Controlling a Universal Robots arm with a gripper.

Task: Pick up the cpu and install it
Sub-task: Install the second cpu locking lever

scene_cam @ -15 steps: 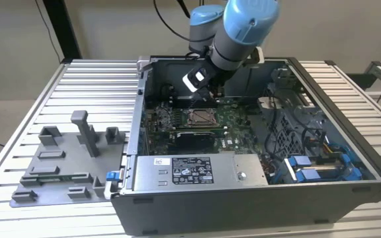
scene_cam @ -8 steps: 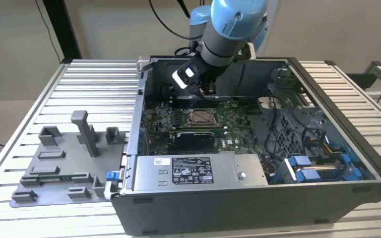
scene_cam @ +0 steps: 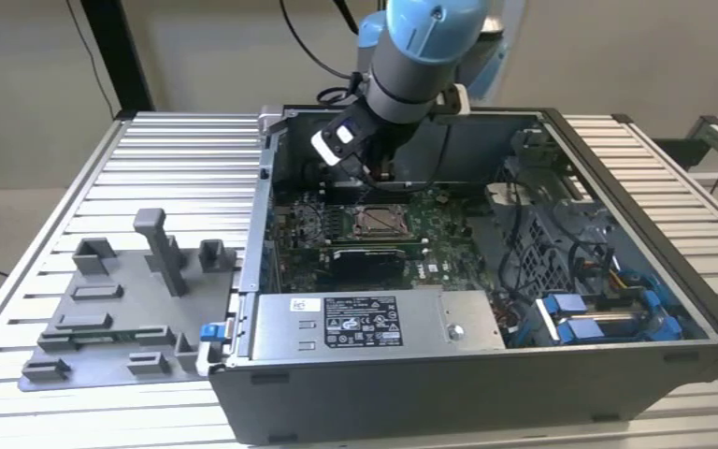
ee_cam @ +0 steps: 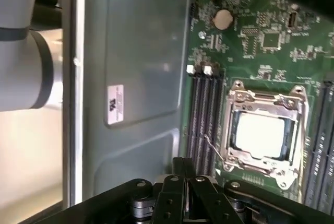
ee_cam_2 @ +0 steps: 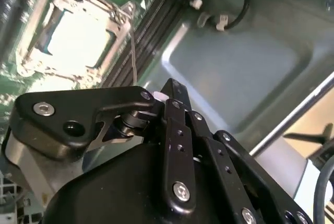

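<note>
One gripper (scene_cam: 356,178) is seen hovering inside the open computer case (scene_cam: 658,309), w/ jaws closed together and nothing held btwn them. The cpu (ee_cam: 259,136) is seated in the socket frame (ee_cam: 263,130) on the motherboard (ee_cam: 261,41), beside the gripper, apart from it.

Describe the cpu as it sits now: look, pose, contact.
The cpu is a flat square chip with a pale, silvery metal top that glares bright in both wrist views. It lies flat in the motherboard socket, ringed by the socket's metal frame on all sides, inside the open computer case. The pincer is off to the side over the case floor, not touching it.
</note>
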